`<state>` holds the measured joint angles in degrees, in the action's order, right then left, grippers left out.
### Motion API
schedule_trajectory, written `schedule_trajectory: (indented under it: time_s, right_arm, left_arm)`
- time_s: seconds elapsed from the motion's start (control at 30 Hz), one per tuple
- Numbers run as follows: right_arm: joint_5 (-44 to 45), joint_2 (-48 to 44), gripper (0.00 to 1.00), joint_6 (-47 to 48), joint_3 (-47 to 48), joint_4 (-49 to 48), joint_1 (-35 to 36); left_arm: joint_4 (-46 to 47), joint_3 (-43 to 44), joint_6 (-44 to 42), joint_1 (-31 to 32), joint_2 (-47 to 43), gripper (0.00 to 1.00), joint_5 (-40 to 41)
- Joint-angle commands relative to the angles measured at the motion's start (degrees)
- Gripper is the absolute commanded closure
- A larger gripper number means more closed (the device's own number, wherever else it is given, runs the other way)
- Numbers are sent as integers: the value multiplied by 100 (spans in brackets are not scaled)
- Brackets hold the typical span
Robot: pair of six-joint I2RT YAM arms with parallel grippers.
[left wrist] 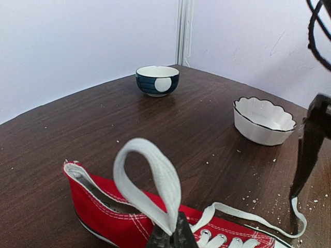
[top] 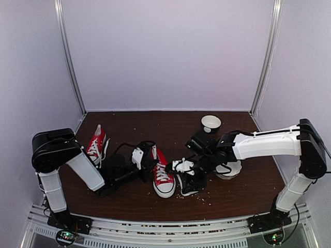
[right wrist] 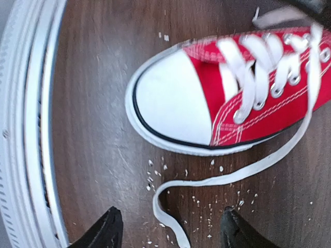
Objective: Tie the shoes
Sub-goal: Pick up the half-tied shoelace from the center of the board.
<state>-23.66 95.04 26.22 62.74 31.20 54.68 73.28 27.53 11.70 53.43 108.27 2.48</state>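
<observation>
My left gripper [left wrist: 170, 236] clamps the red, white-toed sneaker's [right wrist: 170, 98] lace loop [left wrist: 150, 175]; right gripper [right wrist: 168, 230] gapes. Blue bowl [left wrist: 157, 81], white bowl [left wrist: 258, 129] near desk's [left wrist: 103, 124] right edge.

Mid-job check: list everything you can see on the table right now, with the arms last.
sneakers: two, red with white toe caps; one front centre, the other at the left edge
lace loop: one, white, standing up above the centre sneaker
loose lace: one, white, trailing over the table beside the toe cap
blue bowl: one, dark blue with a white dot, far right corner
white bowl: one, scalloped rim, right side
crumbs: many, pale, scattered near the centre sneaker
table: one, dark brown wood
left arm: black and white, jaws shut on the lace loop
right arm: white and black, jaws open over the loose lace
</observation>
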Motion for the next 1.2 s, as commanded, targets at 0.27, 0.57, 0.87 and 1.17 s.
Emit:
schedule_trajectory:
  time_s: [0.27, 0.57, 0.87, 1.17]
  right_arm:
    - [997, 1323, 42, 512, 554, 943, 126]
    - [1987, 1474, 66, 405, 616, 1268, 577]
    - [1914, 2096, 60, 274, 1251, 2461, 880]
    - [955, 2401, 61, 519, 1545, 2877, 772]
  left_arm:
    - [196, 165, -43, -42, -3, 100, -137]
    - [129, 238, -52, -43, 36, 100, -158]
    - [140, 238, -80, -39, 34, 100, -169]
    - [211, 170, -87, -43, 19, 100, -150]
